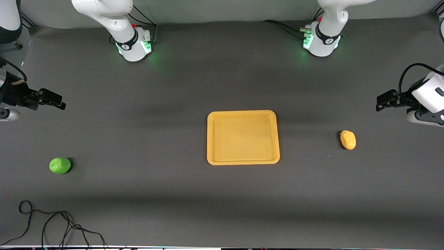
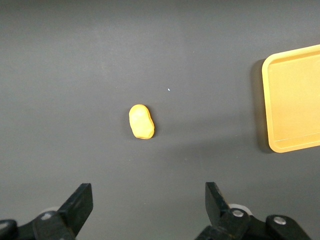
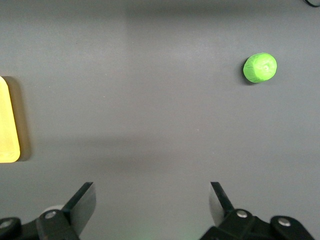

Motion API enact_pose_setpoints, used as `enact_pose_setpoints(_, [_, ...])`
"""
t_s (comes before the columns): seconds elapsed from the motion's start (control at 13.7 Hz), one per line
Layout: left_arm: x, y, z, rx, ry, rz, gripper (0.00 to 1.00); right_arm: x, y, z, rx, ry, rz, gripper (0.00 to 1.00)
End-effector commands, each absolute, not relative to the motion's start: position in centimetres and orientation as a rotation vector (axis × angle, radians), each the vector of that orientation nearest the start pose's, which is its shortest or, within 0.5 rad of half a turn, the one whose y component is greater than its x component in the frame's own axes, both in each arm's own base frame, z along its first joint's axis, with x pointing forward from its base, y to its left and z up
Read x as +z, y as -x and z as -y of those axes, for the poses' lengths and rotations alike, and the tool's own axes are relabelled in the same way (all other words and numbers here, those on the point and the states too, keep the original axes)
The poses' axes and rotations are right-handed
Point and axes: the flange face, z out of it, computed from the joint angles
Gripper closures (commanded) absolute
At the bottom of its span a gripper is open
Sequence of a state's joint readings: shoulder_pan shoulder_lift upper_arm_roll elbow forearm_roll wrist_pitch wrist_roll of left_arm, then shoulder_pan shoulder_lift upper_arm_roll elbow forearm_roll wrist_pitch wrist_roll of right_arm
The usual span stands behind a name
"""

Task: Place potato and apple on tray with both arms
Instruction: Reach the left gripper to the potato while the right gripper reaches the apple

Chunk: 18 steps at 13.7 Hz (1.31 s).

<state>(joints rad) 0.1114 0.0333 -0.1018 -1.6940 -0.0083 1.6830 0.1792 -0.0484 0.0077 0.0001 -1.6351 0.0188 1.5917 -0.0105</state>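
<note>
Bumpy yellow-orange potato, lumpy green apple, flat orange tray.

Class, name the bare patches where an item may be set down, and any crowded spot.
The tray is bare inside. Free mat lies between it and the apple, and between it and the potato. Only the cable clutters one near corner.

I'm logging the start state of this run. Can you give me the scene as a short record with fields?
tray: mid-table, nothing on it
potato: on the table, toward the left arm's end
apple: on the table, toward the right arm's end, nearer the front camera than the potato
left gripper: open, above the table near the potato
right gripper: open, above the table at the apple's end
</note>
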Motion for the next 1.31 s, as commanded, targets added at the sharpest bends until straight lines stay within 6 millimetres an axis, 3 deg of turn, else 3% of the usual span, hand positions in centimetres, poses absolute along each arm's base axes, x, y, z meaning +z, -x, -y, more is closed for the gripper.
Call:
enact_pose_setpoints(0.0, [56.0, -57.3, -0.5, 0.053, 3.129, -0.252, 0.00, 59.5, -55.6, 2.4, 0.105, 3.122, -0.091, 0.00])
enact_pose_setpoints(0.58, [55.5, -57.3, -0.6, 0.049, 3.128, -0.252, 0.00, 59.0, -56.4, 2.3, 0.112, 3.121, -0.063, 0.00])
enact_pose_setpoints(0.8, [54.4, -57.4, -0.4, 0.032, 3.120, -0.259, 0.00, 57.3, -57.4, 3.9, 0.099, 3.120, -0.019, 0.00])
enact_pose_setpoints(1.09, [46.8, -58.3, -2.8, 0.061, 3.093, -0.272, 0.01, 53.7, -58.4, 13.5, -0.019, 3.149, 0.065, 0.00])
enact_pose_setpoints(1.24, [43.0, -58.8, -3.1, 0.167, 3.100, -0.328, 0.03, 51.4, -58.8, 19.9, -0.058, 3.181, 0.141, 0.00])
